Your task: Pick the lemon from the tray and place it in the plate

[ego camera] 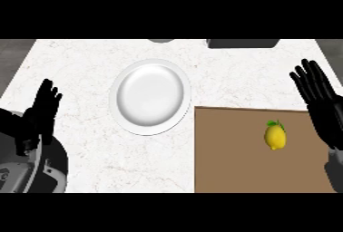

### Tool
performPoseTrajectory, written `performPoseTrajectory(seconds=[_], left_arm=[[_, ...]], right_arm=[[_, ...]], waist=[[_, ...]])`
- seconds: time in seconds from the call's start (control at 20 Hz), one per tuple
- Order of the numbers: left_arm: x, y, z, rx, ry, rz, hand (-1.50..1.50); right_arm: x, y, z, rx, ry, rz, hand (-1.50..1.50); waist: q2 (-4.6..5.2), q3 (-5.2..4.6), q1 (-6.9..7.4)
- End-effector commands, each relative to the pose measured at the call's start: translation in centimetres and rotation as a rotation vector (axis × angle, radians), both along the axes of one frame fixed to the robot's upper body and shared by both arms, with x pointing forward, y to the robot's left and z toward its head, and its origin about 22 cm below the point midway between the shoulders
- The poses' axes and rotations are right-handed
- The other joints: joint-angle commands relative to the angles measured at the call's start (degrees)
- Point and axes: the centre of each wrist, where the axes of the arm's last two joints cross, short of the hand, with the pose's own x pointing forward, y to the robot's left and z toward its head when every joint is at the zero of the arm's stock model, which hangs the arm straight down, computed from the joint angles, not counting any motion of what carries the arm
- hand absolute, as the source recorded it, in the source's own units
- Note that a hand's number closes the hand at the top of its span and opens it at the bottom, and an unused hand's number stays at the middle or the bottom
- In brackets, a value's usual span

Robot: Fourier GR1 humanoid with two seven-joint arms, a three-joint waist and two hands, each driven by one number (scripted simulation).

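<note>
Your left hand (41, 113) rests open at the tabletop's (87, 149) near left edge. The lemon (275, 136) lies on the brown tray (227, 154), untouched, right of the white plate (150, 96). Bring your right hand (320, 102), fingers apart, down over it and curl around its middle before lifting.

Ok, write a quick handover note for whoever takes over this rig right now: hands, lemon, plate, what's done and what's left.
Left robot hand: open, holding nothing, resting at the view's left edge.
Right robot hand: open, holding nothing, at the right edge beside the tray.
Lemon: lying on the brown tray, untouched.
Plate: white, nothing on it, left of the tray on the counter.
Done: nothing yet.
Left: grasp the lemon, carry it to the plate, release.
</note>
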Motion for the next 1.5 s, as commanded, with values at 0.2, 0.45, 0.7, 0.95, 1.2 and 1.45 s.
performPoseTrajectory(seconds=[0.2,0.45,0.7,0.95,1.2,1.45], left_arm=[[-2.6,3.3,-0.1,0.332,0.007,-0.119,0.0],[-4.5,3.8,-0.2,0.37,0.036,-0.171,0.0],[-5.3,3.2,-1.2,0.4,0.038,-0.172,0.0],[-6.1,2.9,-1.7,0.424,0.027,-0.169,0.0],[-4.4,1.7,-0.7,0.42,0.018,-0.187,0.0],[-5.2,0.8,-1.3,0.416,0.001,-0.208,0.0]], right_arm=[[-0.3,-0.3,-1.0,0.46,-0.037,-0.46,-1.5],[-2.5,-3.9,-2.9,0.177,-0.142,-1.03,-1.5],[-4.1,3.1,-3.8,0.267,-0.295,-1.219,-1.5],[-7.3,7.6,-4.7,0.199,-0.203,-1.105,-1.5],[-10.8,6.2,-7.3,-0.029,0.052,-1.047,-1.5],[-12.4,4.5,-7.5,-0.16,0.242,-1.034,-1.5]], waist=[[-1.5,-0.74,-1.15],[-1.18,-1.17,-1.53],[-1.48,-1.18,-1.03],[-1.18,-1.23,-0.09],[-0.58,-1.49,-0.46],[-0.35,-1.63,1.45]])
